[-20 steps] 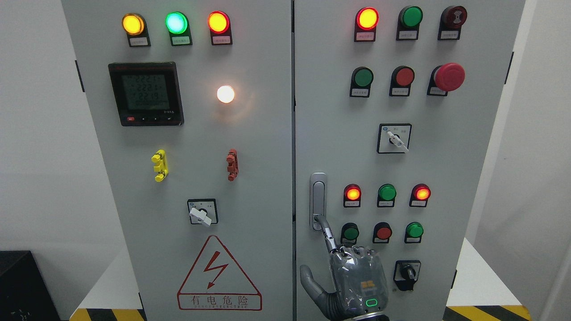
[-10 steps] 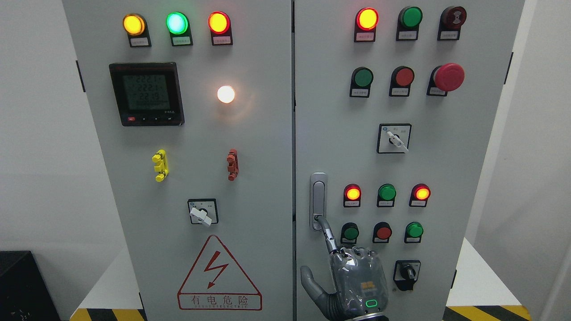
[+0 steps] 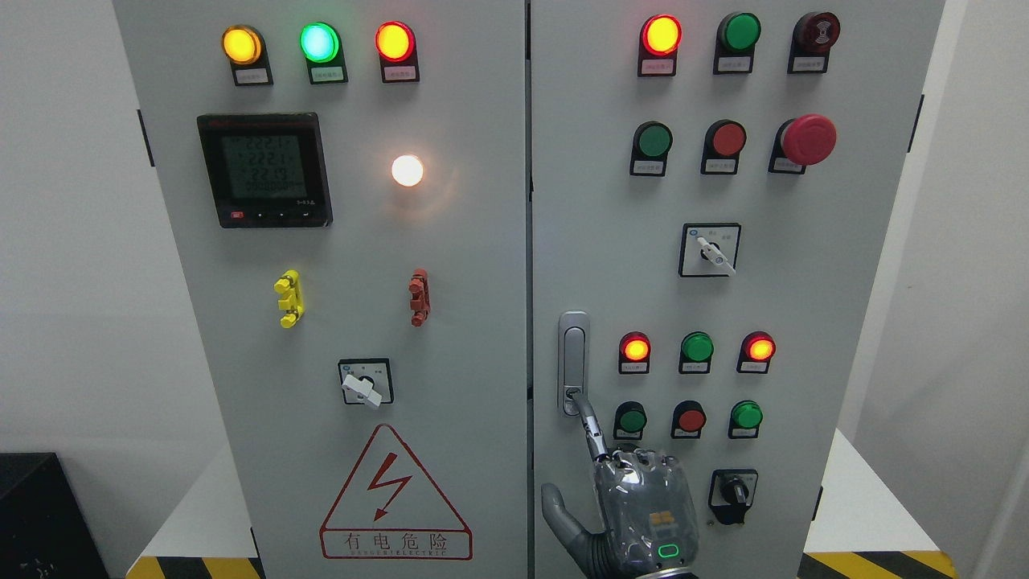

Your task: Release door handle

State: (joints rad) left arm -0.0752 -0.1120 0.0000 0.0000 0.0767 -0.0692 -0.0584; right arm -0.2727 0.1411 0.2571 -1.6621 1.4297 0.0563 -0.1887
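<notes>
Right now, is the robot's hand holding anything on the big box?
Nothing is gripped. The right hand only touches the bottom end of the door handle with one outstretched fingertip; it is not wrapped around it.

Indicator lamps (image 3: 696, 348) crowd right of the door handle (image 3: 573, 362); left stays bare.

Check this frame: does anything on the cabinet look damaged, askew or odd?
Nothing looks damaged. The door handle sits upright and flush on the right door, which appears closed. The right hand has one fingertip at the handle's lower end, not gripping it.
</notes>
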